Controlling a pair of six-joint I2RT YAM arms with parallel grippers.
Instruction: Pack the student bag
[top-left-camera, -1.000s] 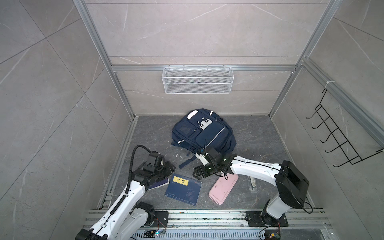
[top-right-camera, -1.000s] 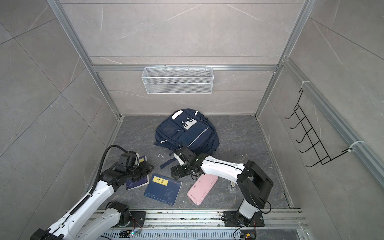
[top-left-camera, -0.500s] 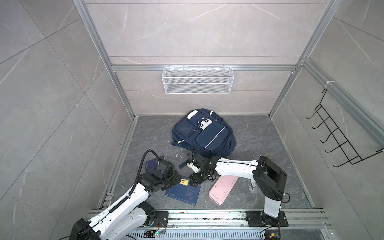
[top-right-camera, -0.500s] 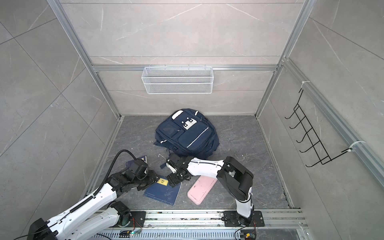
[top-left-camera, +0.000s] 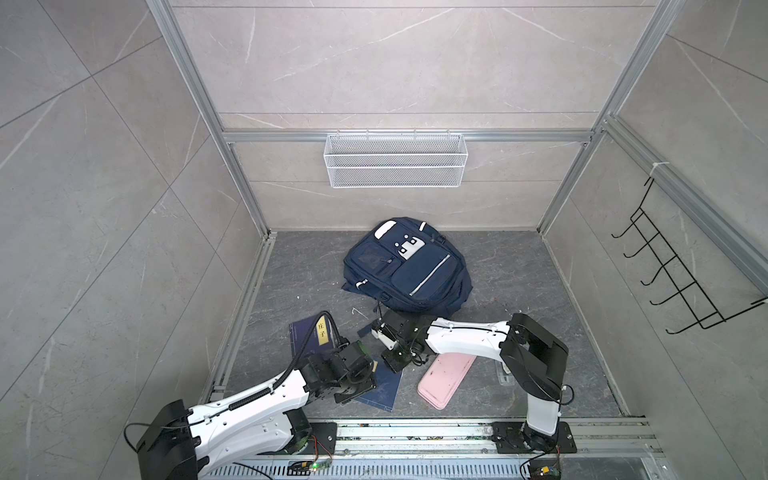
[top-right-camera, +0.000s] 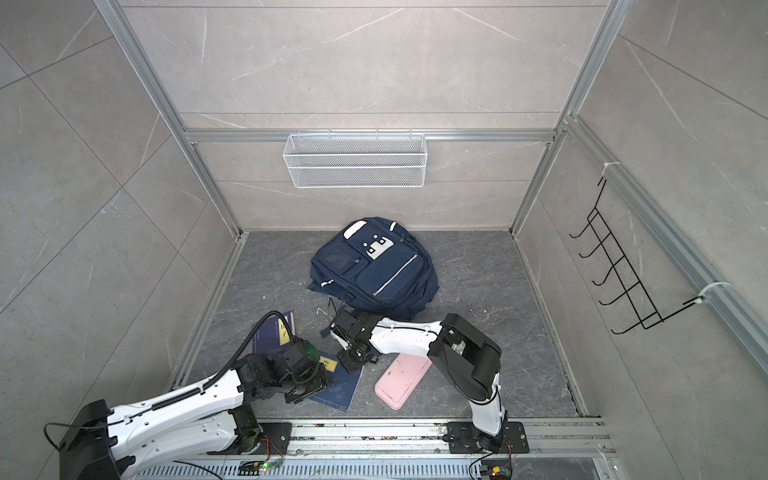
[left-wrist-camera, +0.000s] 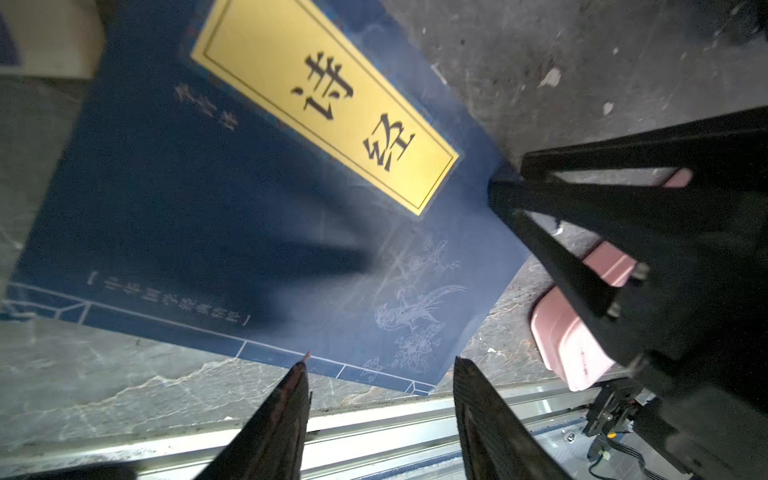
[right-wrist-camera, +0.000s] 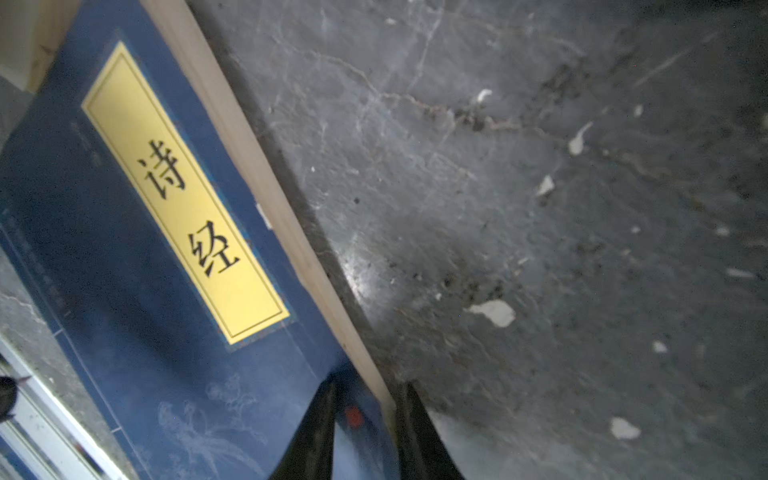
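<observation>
On the grey floor (top-left-camera: 519, 291) of a tiled test cell, the right gripper (right-wrist-camera: 370, 399) pinches its narrowed jaws on the page edge of a navy book (left-wrist-camera: 208, 187), apparently to tip the flat volume up. The left gripper (left-wrist-camera: 380, 365) hovers over the opposite edge, jaws half apart and empty, seemingly ready to take it. The student bag (top-left-camera: 409, 266) lies front-up near the back wall (top-left-camera: 395, 208), well apart; no open compartment shows. A 2nd book (top-left-camera: 307, 336) and a pink case (top-left-camera: 446, 380) lie nearby.
</observation>
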